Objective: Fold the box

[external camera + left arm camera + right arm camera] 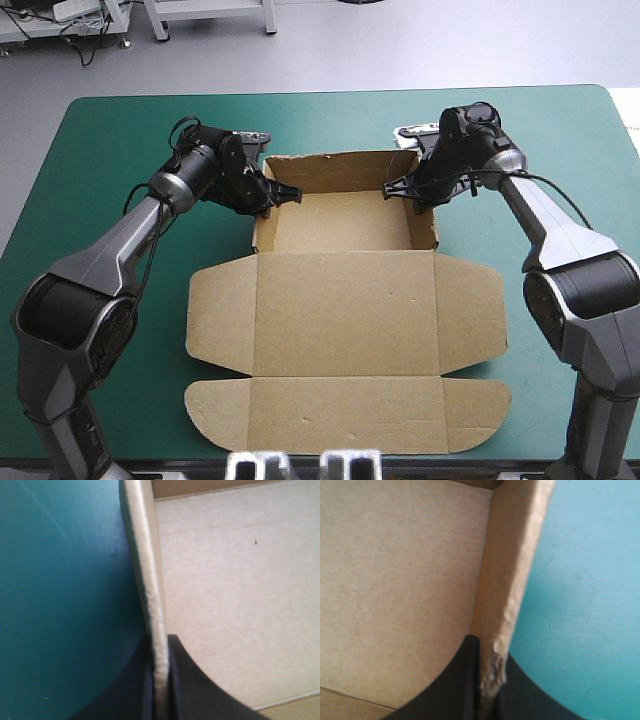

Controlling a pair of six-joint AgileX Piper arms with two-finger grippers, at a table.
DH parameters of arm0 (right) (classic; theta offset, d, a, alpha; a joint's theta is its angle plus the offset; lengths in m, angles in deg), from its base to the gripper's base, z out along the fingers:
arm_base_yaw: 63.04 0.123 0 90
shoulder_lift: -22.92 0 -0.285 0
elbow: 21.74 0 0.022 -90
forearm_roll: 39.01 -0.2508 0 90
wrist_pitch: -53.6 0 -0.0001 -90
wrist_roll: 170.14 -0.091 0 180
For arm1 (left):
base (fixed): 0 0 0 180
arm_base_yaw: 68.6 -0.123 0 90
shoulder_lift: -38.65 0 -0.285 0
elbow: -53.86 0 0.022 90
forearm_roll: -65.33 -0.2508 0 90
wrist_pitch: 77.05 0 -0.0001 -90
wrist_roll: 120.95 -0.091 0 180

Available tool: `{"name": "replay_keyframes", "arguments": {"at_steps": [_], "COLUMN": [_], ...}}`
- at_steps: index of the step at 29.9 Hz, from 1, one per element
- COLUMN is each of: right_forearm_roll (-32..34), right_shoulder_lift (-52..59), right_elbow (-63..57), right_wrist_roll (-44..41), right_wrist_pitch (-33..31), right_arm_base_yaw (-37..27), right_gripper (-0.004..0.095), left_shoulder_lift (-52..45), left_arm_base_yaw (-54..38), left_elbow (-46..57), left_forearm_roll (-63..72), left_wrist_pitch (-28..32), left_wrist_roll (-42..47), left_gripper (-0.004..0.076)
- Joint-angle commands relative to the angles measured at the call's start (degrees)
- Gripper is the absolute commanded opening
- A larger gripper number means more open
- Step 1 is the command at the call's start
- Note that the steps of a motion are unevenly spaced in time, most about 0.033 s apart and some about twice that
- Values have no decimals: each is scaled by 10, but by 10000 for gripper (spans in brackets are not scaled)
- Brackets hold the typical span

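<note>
Box [345, 320] sits central on the counter [100, 150], the left hand [272, 195] and right hand [400, 190] each clamped on a raised side wall nearer the counter's far edge, where uneven pulling could buckle the frayed right wall.

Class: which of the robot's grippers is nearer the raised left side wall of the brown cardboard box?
Left. The left gripper is shut on that left wall of the brown cardboard box; the right gripper is shut on the opposite wall.
</note>
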Motion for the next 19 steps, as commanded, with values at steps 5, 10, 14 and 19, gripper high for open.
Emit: {"name": "replay_keyframes", "arguments": {"at_steps": [5, 10, 14, 19], "right_forearm_roll": [6, 55, 67, 67], "right_shoulder_lift": [4, 4, 4, 4], "right_elbow": [10, 11, 11, 16], "right_wrist_roll": [41, 71, 92, 93], "right_wrist_pitch": [-11, -23, -31, -30], "right_arm_base_yaw": [6, 6, 6, 6], "right_gripper": [-2, 106, 270, 371], "left_shoulder_lift": [-2, -2, -2, -2], "left_arm_base_yaw": [-16, -29, -47, -56], "left_elbow": [-14, -19, -19, -19], "left_forearm_roll": [12, 13, 24, 51], "left_wrist_pitch": [14, -25, -65, -83], "left_wrist_roll": [5, -4, -4, -45], "left_gripper": [-9, -7, 36, 97]}}
